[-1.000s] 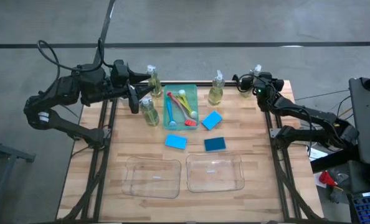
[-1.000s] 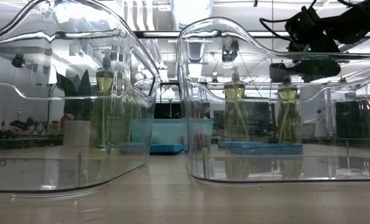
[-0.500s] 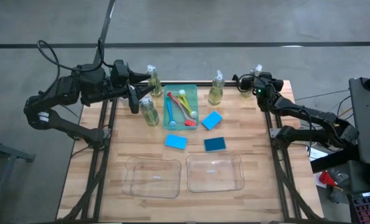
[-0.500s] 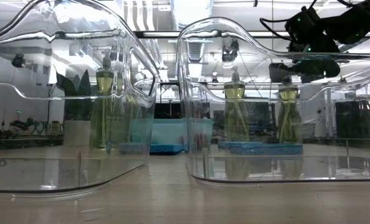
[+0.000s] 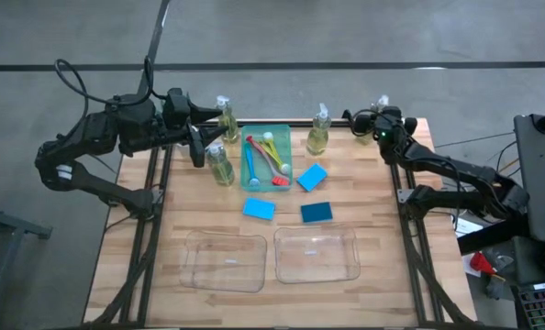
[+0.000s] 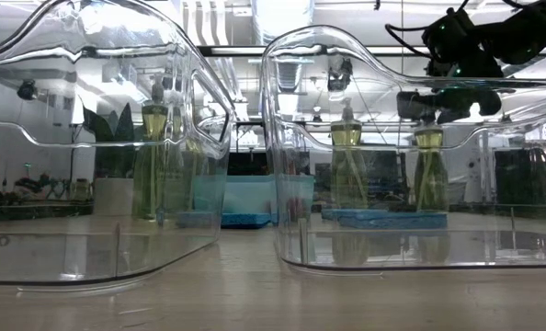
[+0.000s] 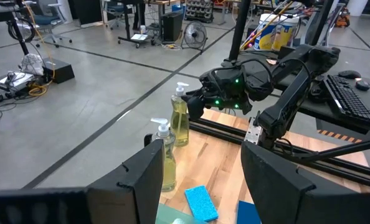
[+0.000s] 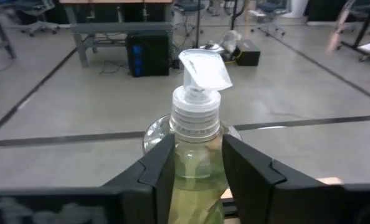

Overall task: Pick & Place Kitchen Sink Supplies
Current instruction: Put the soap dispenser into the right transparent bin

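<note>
A: Right wrist view: the right end effector (image 8: 194, 168) has its fingers straddling a soap bottle (image 8: 196, 155) at the bench (image 5: 373, 220) corner, seemingly touching but not visibly clenched.

B: Risk?

A: Closing high near the neck could tip it. The left end effector (image 7: 200, 180) hangs released beside two other bottles.
</note>
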Tool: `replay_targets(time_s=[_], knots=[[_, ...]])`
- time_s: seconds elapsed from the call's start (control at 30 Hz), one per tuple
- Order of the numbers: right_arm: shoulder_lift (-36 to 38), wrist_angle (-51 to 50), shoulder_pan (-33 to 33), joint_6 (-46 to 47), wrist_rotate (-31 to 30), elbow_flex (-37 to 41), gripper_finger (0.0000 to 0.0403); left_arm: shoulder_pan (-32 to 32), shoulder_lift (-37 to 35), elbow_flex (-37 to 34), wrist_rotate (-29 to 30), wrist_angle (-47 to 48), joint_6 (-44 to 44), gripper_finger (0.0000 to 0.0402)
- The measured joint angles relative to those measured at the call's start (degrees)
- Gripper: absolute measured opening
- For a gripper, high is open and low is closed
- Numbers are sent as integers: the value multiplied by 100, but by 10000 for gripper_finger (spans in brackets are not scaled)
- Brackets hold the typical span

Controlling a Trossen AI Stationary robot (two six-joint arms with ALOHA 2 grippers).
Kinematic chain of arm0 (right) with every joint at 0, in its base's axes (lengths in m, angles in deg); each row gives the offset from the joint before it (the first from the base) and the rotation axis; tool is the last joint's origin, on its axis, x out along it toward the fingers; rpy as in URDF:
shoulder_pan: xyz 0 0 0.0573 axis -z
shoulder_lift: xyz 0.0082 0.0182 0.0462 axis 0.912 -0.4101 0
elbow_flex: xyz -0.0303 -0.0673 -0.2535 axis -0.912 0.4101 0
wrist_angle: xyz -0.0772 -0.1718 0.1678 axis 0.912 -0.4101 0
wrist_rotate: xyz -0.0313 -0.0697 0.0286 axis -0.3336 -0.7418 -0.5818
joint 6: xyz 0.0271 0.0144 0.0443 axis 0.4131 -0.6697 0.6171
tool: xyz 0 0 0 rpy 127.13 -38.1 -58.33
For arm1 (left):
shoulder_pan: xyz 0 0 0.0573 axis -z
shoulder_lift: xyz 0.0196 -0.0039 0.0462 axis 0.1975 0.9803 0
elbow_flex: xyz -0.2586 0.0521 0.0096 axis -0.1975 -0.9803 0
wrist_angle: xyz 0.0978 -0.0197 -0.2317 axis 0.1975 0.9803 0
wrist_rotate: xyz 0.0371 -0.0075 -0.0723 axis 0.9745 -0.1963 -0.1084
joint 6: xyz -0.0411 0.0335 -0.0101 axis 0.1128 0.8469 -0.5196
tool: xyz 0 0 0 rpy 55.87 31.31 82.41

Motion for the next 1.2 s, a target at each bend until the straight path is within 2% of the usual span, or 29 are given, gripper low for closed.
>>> replay_targets(time_s=[0.1,0.2,0.3,0.43,0.6,0.73,0.87,1.2], knots=[[112,-28,-23,-2,332,-28,122,1,0,0,0,0,0,207],[283,-309,-28,113,617,-144,136,0,0,0,0,0,0,207],[558,-960,-30,527,639,-311,163,-1,0,0,0,0,2,207],[955,-1516,-28,599,635,-442,210,-1,0,0,0,0,2,207],[1172,-1530,59,844,839,-444,262,0,0,0,0,0,63,207],[1092,-1527,238,1598,1349,-442,285,1,0,0,-1,0,33,207],[959,-1462,429,2274,1717,-439,293,1,0,0,-39,0,-70,207],[1098,-1429,620,2896,2263,-551,275,1,0,0,-74,8,-81,207]])
